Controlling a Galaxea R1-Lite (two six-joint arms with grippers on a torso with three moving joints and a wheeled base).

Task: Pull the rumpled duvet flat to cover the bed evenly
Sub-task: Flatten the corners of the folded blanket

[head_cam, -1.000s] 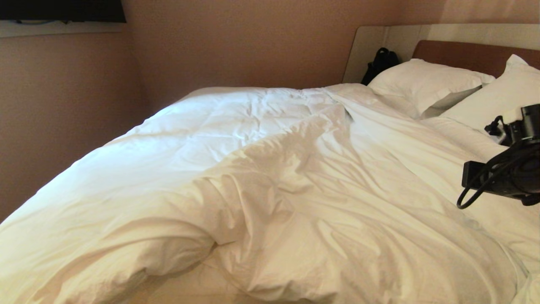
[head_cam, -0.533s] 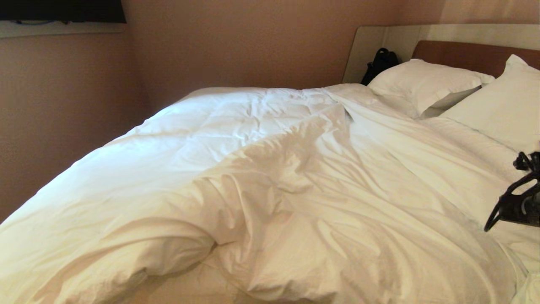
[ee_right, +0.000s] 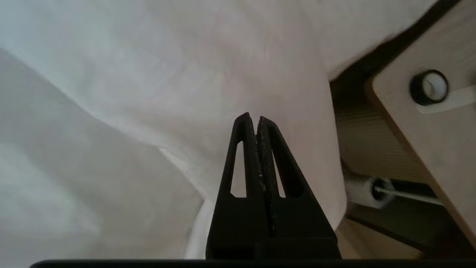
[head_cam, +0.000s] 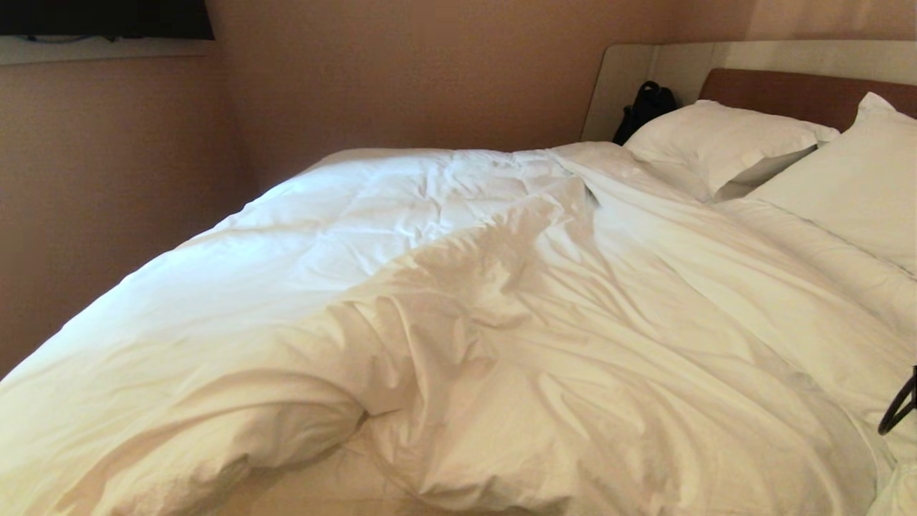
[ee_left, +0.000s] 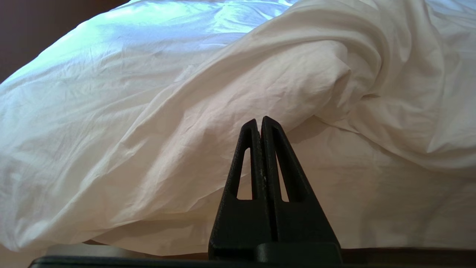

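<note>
A: Where is the duvet (head_cam: 444, 308)?

B: On the bed (head_cam: 802, 89), bunched in a rumpled ridge just ahead of the left end effector (ee_left: 259, 123), whose fingers are pressed together with nothing between them. Past the ridge the duvet lies flatter. Bare sheet (ee_left: 372, 201) shows beneath the tips.

A: And the right end effector (ee_right: 253, 118)?

B: Fingers together too, gripping nothing. White fabric fills the space ahead of it, and the bed's edge drops off beside it to a pale wooden panel (ee_right: 427, 141) bearing a round black fitting (ee_right: 428, 87). In the head view only a black cable loop (head_cam: 899, 412) shows of that arm.

A: Anything else?

B: Two pillows (head_cam: 723, 143) at the headboard, a black bag (head_cam: 645, 107) behind them.
</note>
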